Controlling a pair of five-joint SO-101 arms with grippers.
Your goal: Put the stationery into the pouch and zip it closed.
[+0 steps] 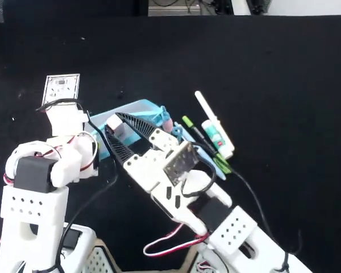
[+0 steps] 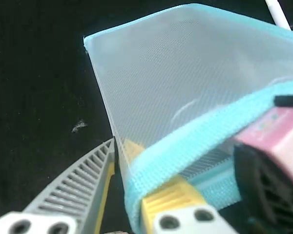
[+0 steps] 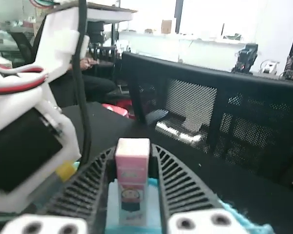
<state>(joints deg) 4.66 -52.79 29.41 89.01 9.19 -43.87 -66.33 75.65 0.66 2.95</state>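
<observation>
My right gripper (image 3: 132,149) is closed narrow on a pink and white eraser (image 3: 132,165), which stands upright between its two black fingers. It holds the eraser right at the mouth of the pouch (image 1: 137,109), against or just over the blue zip band; I cannot tell whether they touch. My left gripper (image 2: 118,146) is clamped on the pouch's rim at the corner beside that mouth, its yellow-padded finger showing through the mesh on one side of the wall and its grey finger on the other. The pouch is pale blue mesh, held up above the black table (image 1: 273,68). On the side of the pouch away from my left gripper, a green pen (image 1: 188,123) lies near it, with a white pen (image 1: 204,105) and a white tube (image 1: 217,136) just beyond
</observation>
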